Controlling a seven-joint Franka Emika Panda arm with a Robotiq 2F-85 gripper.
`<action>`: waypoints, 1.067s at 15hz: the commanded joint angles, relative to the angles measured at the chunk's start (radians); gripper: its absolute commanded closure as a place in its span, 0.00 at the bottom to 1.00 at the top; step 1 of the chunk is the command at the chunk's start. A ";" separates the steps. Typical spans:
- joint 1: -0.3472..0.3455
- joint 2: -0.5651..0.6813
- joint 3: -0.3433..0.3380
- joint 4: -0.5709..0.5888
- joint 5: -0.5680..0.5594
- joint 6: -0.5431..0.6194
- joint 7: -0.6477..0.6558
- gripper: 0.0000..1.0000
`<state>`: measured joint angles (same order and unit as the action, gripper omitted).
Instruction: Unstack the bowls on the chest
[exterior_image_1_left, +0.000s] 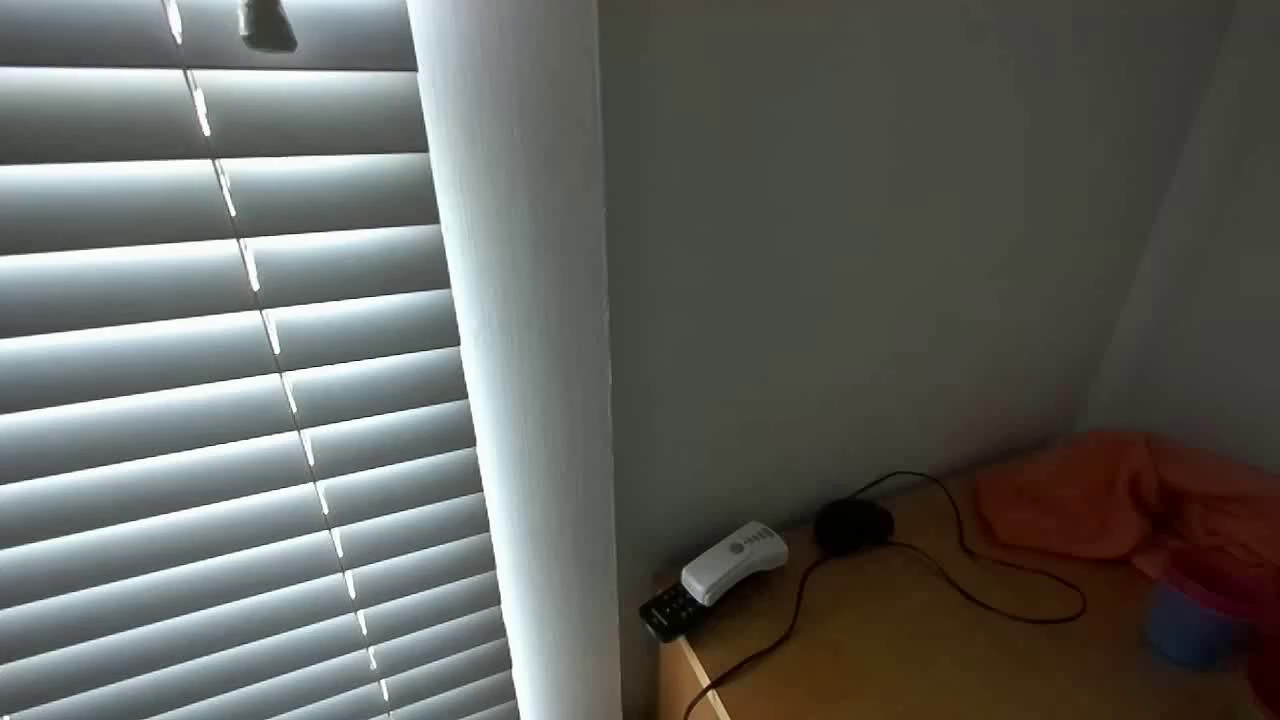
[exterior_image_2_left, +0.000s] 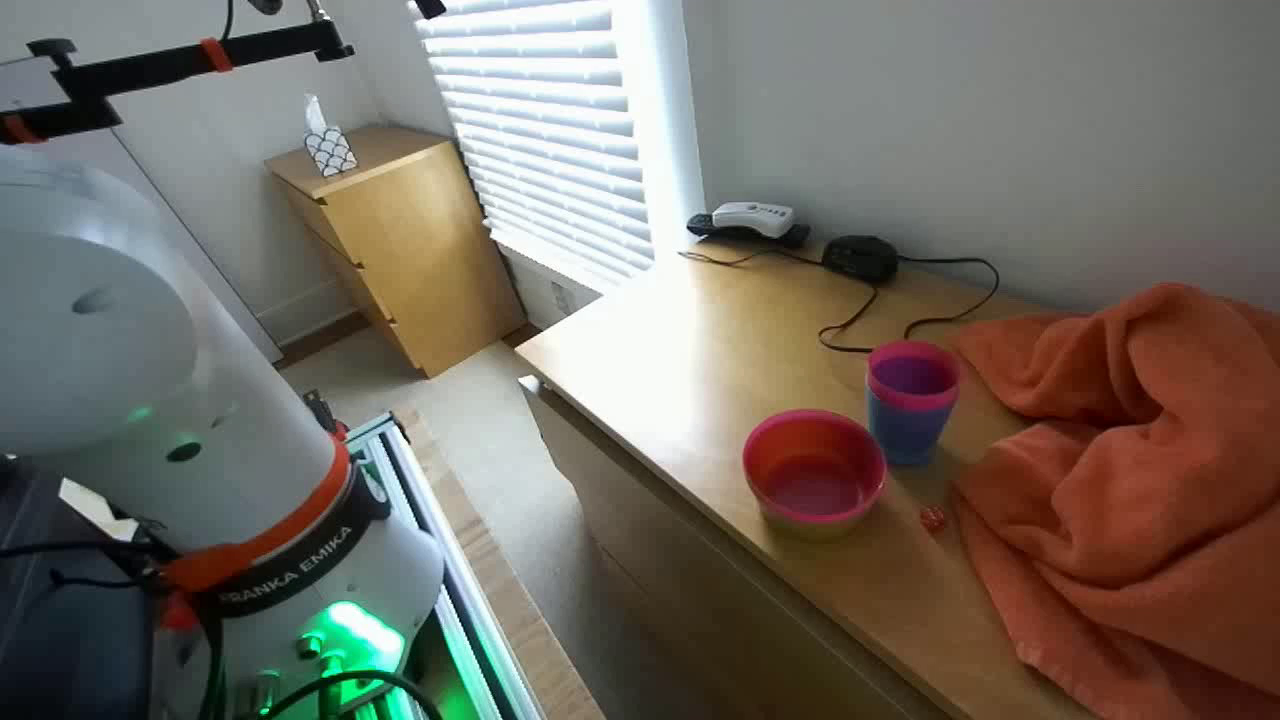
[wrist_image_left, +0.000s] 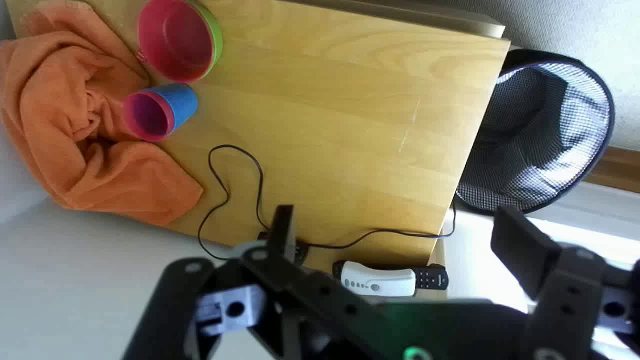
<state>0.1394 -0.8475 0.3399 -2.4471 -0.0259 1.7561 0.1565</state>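
The chest's warm-brown top (exterior_image_2_left: 700, 350) shows in all views, also in the wrist view (wrist_image_left: 340, 125). On it a pink-red bowl (exterior_image_2_left: 815, 480) sits nested in a green bowl (exterior_image_2_left: 815, 527). In the wrist view the pink-red bowl (wrist_image_left: 175, 40) and the green bowl's rim (wrist_image_left: 217, 37) are at the top left, partly cut off. In an exterior view, a sliver of red at the lower right corner may be the bowls; I cannot tell. My gripper (wrist_image_left: 395, 220) is open and empty, over the chest's far end by the remotes, well away from the bowls. It is out of both exterior views.
A pink cup (exterior_image_2_left: 915, 378) is nested in a blue cup (exterior_image_2_left: 908, 430) beside the bowls. An orange cloth (exterior_image_2_left: 1130, 480), a small red object (exterior_image_2_left: 932, 517), a white remote (wrist_image_left: 377, 280), a black remote (wrist_image_left: 432, 277) and a corded black device (exterior_image_2_left: 860, 258) are on the chest. A mesh basket (wrist_image_left: 530, 130) stands beside it.
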 joint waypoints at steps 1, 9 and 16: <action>0.020 0.007 -0.013 0.003 -0.013 -0.003 0.013 0.00; -0.002 0.007 -0.055 -0.023 0.009 -0.017 0.029 0.00; -0.150 -0.077 -0.289 -0.199 0.003 -0.006 0.040 0.00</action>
<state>0.0507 -0.8622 0.1259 -2.5616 -0.0248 1.7548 0.1865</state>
